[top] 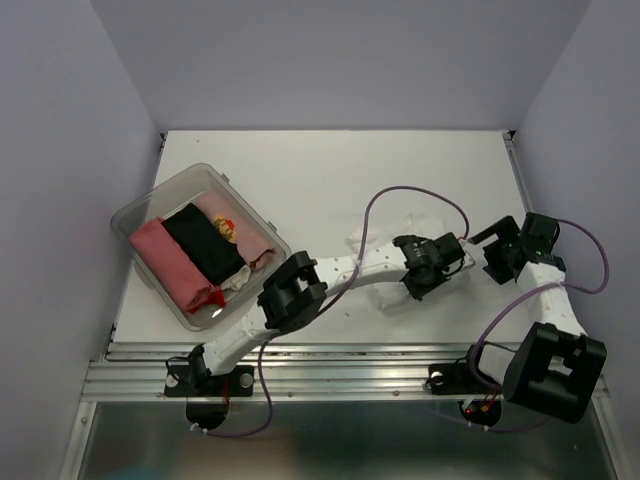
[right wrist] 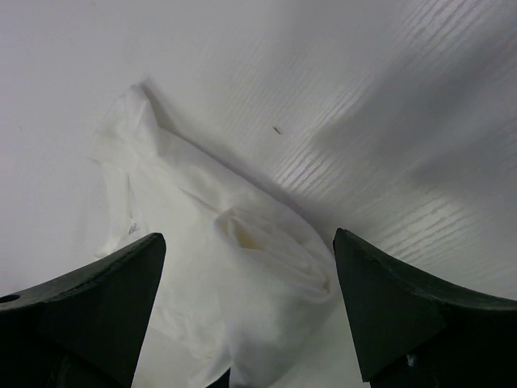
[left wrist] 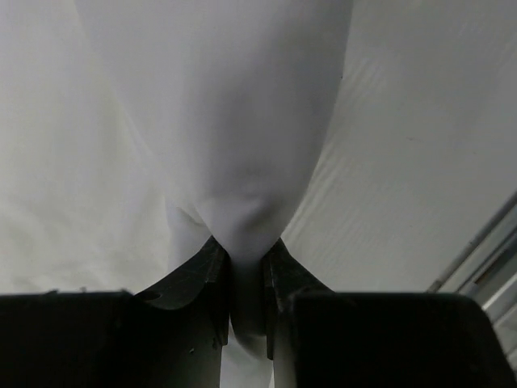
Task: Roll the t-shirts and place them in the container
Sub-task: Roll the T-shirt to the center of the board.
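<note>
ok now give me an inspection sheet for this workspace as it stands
surface: white table, small dark speck
job's things: crumpled white cloth t-shirt on table; salmon-pink shirt, black shirt, red-yellow printed shirt in tub
clutter: clear plastic tub at left
grippers: left gripper shut on that t-shirt; right gripper open above it
cables: purple cables looping over arms
surroundings: pale walls, metal rail

We see our left arm [top: 340, 272] stretching from the lower left to the centre of the overhead frame; the left gripper [left wrist: 246, 259] has its jaws nearly together, pinching a fold of white t-shirt [left wrist: 234, 121]; our right arm [top: 548, 300] stands folded at right; the right gripper [right wrist: 249, 236] has its jaws spread wide, holding nothing.
</note>
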`<state>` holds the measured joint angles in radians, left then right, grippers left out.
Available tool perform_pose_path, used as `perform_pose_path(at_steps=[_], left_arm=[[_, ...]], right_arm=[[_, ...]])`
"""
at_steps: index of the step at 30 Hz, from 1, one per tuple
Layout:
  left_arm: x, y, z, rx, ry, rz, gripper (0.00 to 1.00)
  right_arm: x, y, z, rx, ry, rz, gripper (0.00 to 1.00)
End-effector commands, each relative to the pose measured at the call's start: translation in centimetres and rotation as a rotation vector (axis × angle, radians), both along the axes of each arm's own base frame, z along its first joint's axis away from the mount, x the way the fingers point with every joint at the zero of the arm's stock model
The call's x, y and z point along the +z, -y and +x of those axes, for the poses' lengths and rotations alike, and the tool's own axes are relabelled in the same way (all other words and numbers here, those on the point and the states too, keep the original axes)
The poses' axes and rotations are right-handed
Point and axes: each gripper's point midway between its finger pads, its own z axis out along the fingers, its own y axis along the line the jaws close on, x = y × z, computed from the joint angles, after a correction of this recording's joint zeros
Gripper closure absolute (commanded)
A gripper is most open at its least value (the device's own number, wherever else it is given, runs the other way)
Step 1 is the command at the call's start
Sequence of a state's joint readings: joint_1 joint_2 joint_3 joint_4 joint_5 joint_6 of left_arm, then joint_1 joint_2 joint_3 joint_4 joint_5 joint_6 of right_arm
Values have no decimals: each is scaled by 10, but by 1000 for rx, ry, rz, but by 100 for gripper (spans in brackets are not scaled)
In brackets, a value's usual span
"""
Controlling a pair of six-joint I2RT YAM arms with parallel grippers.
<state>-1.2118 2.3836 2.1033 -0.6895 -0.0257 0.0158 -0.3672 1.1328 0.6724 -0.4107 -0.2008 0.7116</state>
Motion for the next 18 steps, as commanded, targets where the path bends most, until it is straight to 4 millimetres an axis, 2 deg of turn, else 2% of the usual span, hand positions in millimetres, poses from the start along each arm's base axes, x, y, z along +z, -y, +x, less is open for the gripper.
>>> perform_pose_path(at_steps=[1,2,7,10,14,18], left_arm=[[43,6,-32,-21,-264,-117,100],[45,7,-38,-32,-318,-132,100],[51,6,-35,-23,-464,-191,100],[58,6,-41,-48,-602,-257,100],[63,6,-34,-55,-694,-321,100],[53,1,-21,-26,-734,-333,100]], right_arm=[[29,0,16,33,101,-6,10],[29,-1,16,39,104,-6,10],[37,-2,19,59,122,-11,10],[38,-2,19,65,123,-17,10],[40,-3,19,72,130,-20,10],[43,-3,19,80,135,-24,10]])
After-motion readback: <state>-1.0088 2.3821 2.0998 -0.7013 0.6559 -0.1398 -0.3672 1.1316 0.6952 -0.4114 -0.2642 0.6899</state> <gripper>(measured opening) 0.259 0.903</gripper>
